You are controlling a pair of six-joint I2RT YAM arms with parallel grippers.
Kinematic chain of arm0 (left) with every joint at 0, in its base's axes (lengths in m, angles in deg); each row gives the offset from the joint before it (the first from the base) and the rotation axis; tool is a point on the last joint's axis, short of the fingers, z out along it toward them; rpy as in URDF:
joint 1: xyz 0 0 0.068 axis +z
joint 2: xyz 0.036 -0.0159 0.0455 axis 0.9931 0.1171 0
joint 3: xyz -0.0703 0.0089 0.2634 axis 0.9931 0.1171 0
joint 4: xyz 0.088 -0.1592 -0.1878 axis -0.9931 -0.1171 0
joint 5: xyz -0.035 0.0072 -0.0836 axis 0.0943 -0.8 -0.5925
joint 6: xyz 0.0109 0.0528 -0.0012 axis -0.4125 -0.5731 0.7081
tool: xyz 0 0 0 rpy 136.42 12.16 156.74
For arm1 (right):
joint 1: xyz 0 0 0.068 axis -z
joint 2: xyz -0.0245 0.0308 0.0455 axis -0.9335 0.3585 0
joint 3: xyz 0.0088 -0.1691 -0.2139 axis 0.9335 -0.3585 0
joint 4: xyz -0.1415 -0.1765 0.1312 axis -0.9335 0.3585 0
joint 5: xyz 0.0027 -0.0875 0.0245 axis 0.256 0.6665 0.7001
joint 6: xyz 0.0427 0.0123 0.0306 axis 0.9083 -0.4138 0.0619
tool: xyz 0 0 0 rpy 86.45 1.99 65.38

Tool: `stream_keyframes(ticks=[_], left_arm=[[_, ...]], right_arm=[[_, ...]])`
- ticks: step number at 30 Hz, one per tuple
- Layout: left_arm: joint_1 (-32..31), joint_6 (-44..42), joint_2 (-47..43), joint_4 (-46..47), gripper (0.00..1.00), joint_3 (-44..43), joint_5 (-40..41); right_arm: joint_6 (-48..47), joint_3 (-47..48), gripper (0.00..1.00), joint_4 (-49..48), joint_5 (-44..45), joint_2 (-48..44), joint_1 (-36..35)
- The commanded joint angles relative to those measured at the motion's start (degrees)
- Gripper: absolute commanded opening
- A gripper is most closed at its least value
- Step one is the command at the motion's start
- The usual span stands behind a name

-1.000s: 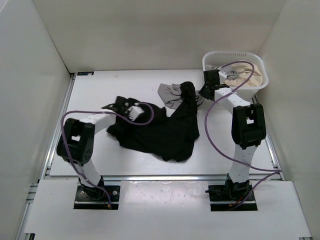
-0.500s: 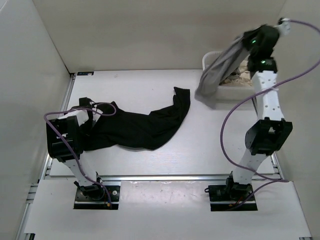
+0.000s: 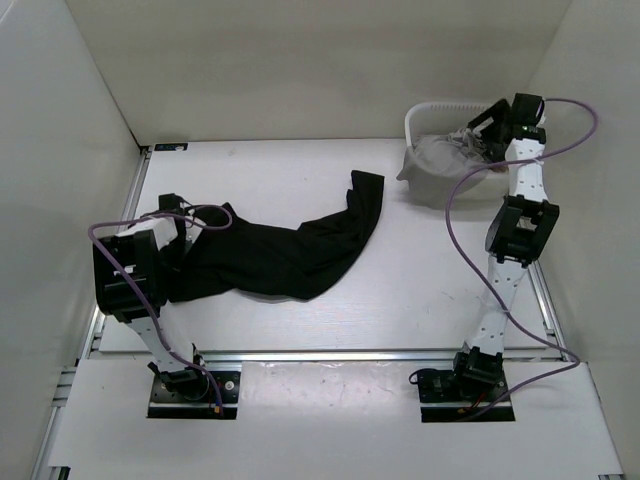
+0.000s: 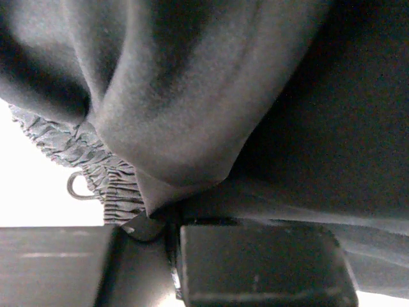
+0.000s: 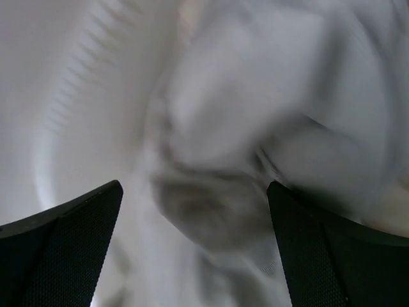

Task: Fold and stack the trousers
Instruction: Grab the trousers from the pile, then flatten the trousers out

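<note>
The black trousers (image 3: 285, 257) lie stretched across the table from the left edge toward the middle, one end curling up at the back (image 3: 366, 195). My left gripper (image 3: 178, 215) is shut on the trousers' gathered waistband at the left edge; in the left wrist view dark cloth (image 4: 192, 96) fills the frame, with the ruched elastic band (image 4: 70, 144) beside the closed jaws. My right gripper (image 3: 483, 128) hangs open over the white basket (image 3: 425, 112) at the back right. In the right wrist view its fingers (image 5: 70, 236) stand wide apart above blurred grey cloth (image 5: 217, 204).
A light grey garment (image 3: 437, 165) drapes over the basket's front rim and onto the table. Purple cables loop beside both arms. White walls close in the table on the left, back and right.
The right gripper has swung the grey garment up off the table, lowered it over the basket and opened, letting it go. The left gripper pulled the trousers leftward, then held still.
</note>
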Motion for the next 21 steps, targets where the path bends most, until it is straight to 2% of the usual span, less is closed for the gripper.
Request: stream_keyframes(ticks=[1, 2, 4, 5, 7, 11, 13, 15, 16, 17, 19, 21], left_arm=[[-0.71, 2.08, 0.73, -4.78, 0.14, -0.67, -5.49], [-1.32, 2.08, 0.20, -4.79, 0.14, -1.46, -5.49], [-1.93, 2.08, -0.50, -5.40, 0.14, -2.42, -5.49], [-1.94, 2.78, -0.50, -6.01, 0.14, -3.65, -5.49], [-2.47, 3.39, -1.55, -6.89, 0.14, -5.24, -5.49], [-2.47, 5.77, -2.88, -10.67, 0.14, -8.58, -10.83], [-2.99, 6.48, -5.85, -11.99, 0.14, -9.46, -13.13], [-5.79, 6.48, -8.66, -12.70, 0.14, -12.69, -16.12], [-7.28, 5.08, -12.07, -13.31, 0.14, -14.11, -17.26], [-9.21, 4.03, -13.85, -13.31, 0.14, -15.77, -17.27], [-15.26, 0.51, -17.01, -12.09, 0.14, -22.86, -18.76], [-18.62, 0.41, -17.99, -13.13, 0.14, -30.95, -21.65]], right_arm=[[-15.53, 0.71, 0.99, 10.79, -5.29, -10.00, -2.41], [-19.18, -2.10, 0.99, 12.11, 3.01, -16.82, -5.82], [-25.33, -9.29, 0.99, 12.12, 10.96, -24.06, -9.01], [-26.41, -16.47, 0.99, 11.52, 13.96, -30.71, -11.72], [-28.43, -23.01, 0.99, 10.45, 20.02, -36.55, -14.37], [-35.45, -35.77, 0.99, 9.14, 25.23, -47.36, -24.89], [-37.31, -39.37, 0.99, 8.61, 25.24, -48.79, -29.13], [-38.73, -43.42, 0.99, 8.09, 20.96, -49.32, -34.49], [-39.69, -45.00, 0.99, 5.99, 17.10, -49.32, -35.81], [-40.48, -47.54, 0.99, 4.58, 6.19, -49.32, -37.65], [-41.01, -47.56, 0.99, 3.95, 0.30, -47.66, -39.51], [-39.44, -47.56, 0.99, 2.64, -3.13, -44.50, -40.13]])
